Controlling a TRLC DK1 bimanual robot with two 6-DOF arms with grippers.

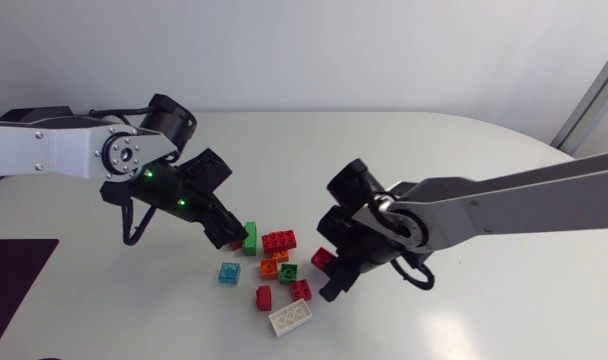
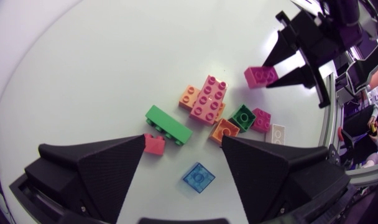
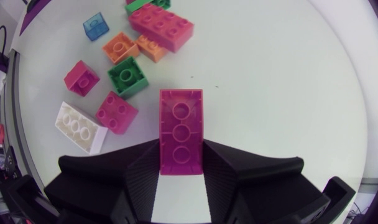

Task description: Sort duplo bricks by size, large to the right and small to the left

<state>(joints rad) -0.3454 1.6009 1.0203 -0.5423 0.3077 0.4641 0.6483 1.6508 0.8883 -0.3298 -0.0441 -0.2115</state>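
the right hand (image 3: 181, 163) holds a big pink brick (image 3: 181, 121). the left hand (image 2: 183, 149) is wide. the other bricks (image 1: 279, 240) are not sorted yet.

Head view looks down from above; both close wrist views share the bricks (image 1: 279, 240).

Left gripper (image 2: 183, 144) spread wide, nothing pinched. Between its fingers, a clear blue brick (image 2: 198, 177). Against the tip of the nine o'clock finger, a small red brick (image 2: 153, 144), touching a long green brick (image 2: 168, 124) just ahead. At twelve o'clock, a big pink brick (image 2: 209, 99). At its ten o'clock, a far orange brick (image 2: 189, 95). At its five, a near orange brick (image 2: 224, 129). Beside that, toward two o'clock, a dark green brick (image 2: 242, 116), a small pink brick (image 2: 260, 119) and a white brick (image 2: 277, 133). Farther out at one o'clock, right gripper (image 2: 268, 73) clamped on a magenta brick (image 2: 260, 76).
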